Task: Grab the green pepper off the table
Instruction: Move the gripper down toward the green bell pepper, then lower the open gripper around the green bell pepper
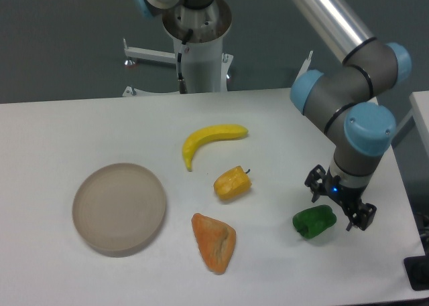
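The green pepper (313, 222) is small, glossy and dark green. It lies on the white table (281, 272) at the right front. My gripper (337, 204) points down right above and just behind the pepper's right side. Its jaws stand apart, one finger (314, 185) at the pepper's upper left and the other (360, 217) to its right. The gripper is open and holds nothing. The pepper rests on the table.
A yellow pepper (232, 183) lies mid-table, with a banana (210, 140) behind it. An orange wedge-shaped item (214, 241) lies in front. A round beige plate (119, 207) sits at the left. The arm's base (198, 45) stands at the far edge.
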Motion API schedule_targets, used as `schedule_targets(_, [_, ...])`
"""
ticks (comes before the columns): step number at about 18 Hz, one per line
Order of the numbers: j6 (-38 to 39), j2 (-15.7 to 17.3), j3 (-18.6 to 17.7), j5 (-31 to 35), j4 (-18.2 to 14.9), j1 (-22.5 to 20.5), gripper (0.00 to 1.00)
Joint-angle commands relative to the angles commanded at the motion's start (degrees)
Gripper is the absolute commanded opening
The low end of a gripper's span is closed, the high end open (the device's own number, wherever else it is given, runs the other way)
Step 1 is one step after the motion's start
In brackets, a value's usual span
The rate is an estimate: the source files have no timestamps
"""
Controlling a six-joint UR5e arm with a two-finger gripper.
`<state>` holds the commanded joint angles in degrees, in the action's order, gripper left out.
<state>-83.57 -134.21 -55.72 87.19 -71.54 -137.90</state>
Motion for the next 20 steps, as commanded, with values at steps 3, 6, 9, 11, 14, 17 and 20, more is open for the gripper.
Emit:
schedule_targets(3, [-0.18,0.0,-0.97,0.09,-0.53,-0.18,1.0])
schedule_targets(6, [-0.1,0.0,-0.97,0.18,-0.88,-0.18,1.0])
schedule_targets(9, [-0.19,-0.09,-0.97,0.35,-3.16,-0.09,1.0])
schedule_targets(11, [-0.1,-0.52,-0.97,0.61,-3.25,0.17,1.0])
schedule_targets(14, [0.34,-1.49,-1.06,0.7,-3.25,0.53,1.0])
schedule_targets(17, [0.69,-2.19,-1.15,0.79,-3.25,0.61,1.0])
schedule_targets(20, [0.69,-2.64,-2.11,0.88,-3.25,1.05,1.0])
